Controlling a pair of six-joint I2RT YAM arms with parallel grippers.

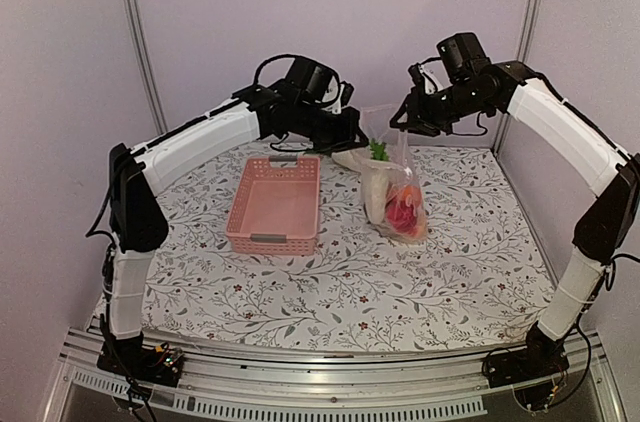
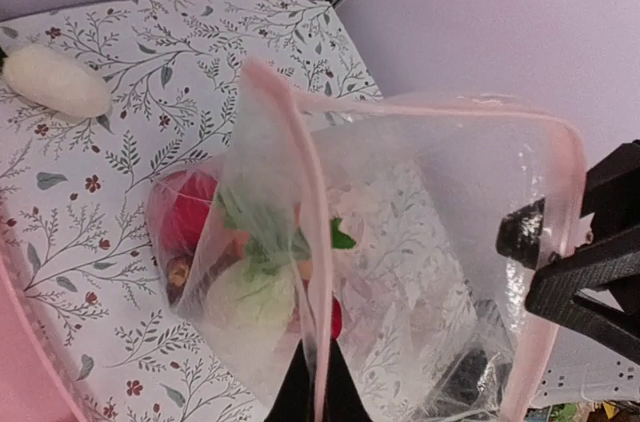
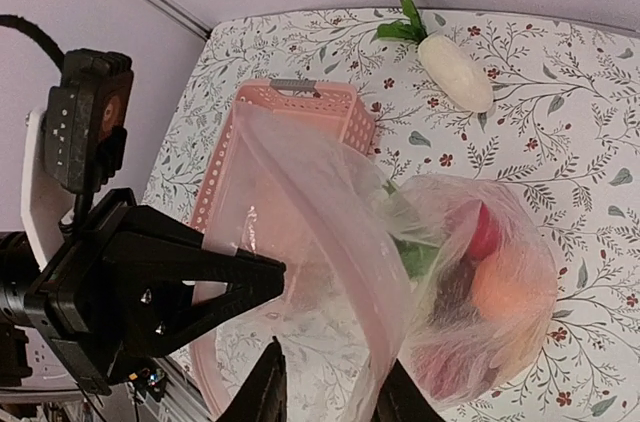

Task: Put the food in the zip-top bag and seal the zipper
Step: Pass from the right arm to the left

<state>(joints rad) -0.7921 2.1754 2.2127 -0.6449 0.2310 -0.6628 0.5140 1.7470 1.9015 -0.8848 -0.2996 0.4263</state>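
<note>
The zip-top bag hangs between my two grippers, its bottom resting on the table. It holds food: red, orange and dark pieces and a leafy white radish. My left gripper is shut on the zipper, a pink-tinted strip running up between its fingers in the left wrist view. My right gripper has its fingers apart around the bag's mouth, with the strip lying against one finger. One white radish lies loose on the table behind the bag and also shows in the right wrist view.
The pink slotted basket stands left of the bag with nothing in it. The flowered table cover spreads in front. Purple walls and frame posts close the back and sides.
</note>
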